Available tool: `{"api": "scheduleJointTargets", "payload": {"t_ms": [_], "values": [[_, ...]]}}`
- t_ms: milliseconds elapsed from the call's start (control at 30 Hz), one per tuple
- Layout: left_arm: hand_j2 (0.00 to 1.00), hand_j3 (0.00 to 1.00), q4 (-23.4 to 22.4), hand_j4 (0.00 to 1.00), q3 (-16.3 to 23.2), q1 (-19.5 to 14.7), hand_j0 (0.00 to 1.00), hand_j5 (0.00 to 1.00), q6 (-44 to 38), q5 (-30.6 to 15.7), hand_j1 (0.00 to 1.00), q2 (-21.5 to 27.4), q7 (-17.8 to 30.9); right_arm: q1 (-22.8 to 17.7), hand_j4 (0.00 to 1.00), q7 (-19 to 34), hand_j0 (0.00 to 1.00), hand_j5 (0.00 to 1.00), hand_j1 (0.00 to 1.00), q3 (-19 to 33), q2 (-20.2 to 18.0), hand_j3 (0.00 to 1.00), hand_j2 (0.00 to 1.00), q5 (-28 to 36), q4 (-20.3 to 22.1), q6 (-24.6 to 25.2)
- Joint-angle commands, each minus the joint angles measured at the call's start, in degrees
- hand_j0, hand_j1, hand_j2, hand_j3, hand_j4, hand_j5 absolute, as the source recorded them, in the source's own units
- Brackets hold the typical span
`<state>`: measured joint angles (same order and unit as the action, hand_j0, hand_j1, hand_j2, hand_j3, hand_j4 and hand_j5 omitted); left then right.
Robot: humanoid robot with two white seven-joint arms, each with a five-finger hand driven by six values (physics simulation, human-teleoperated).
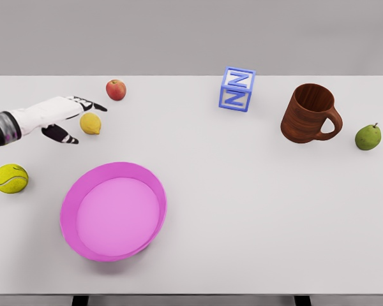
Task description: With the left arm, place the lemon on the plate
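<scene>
Sitting on the white bench (242,191), pink plate (113,211) up front, nothing on it.
Left hand (69,118) has fingers spread around the lemon (90,123), not clamped; lemon's on the bench behind the plate.

On the bench (255,217), the plate (113,211) sits at the near left, with the tennis ball (11,178) just to its left and the lemon (90,123) behind it, the apple (116,90) farther back still. The left hand (54,118) reaches in from the left edge, its fingers (89,102) spread either side of the lemon (whether they touch it cannot be told). The letter block (237,89) stands at the back right of centre, the mug (309,114) stands upright to its right, and the pear (367,137) is just beyond the mug's handle
</scene>
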<state>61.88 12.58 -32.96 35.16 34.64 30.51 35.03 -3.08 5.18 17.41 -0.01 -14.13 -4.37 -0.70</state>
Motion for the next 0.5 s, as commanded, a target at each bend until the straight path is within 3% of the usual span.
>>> {"api": "scheduleJointTargets", "payload": {"t_ms": [0,133,467], "values": [[0.87,0.87,-0.7,0.87,0.1,0.0,0.87,0.87,-0.2,-0.1,0.87,-0.4,0.0,0.0,1.0,0.0,1.0,1.0,1.0,0.0,0.0,1.0,1.0,0.0,0.0,0.0],[0.83,0.83,-2.6,0.83,0.5,-1.1,0.83,0.83,-0.2,0.2,0.83,-1.2,0.0,0.0,1.0,0.0,1.0,1.0,1.0,0.0,0.0,1.0,1.0,0.0,0.1,0.0],[0.82,0.82,-7.0,0.82,0.4,-4.0,0.82,0.82,-0.2,3.8,0.82,-3.9,0.0,0.0,1.0,0.0,1.0,1.0,1.0,0.0,0.0,1.0,1.0,0.0,0.0,0.0]]}}
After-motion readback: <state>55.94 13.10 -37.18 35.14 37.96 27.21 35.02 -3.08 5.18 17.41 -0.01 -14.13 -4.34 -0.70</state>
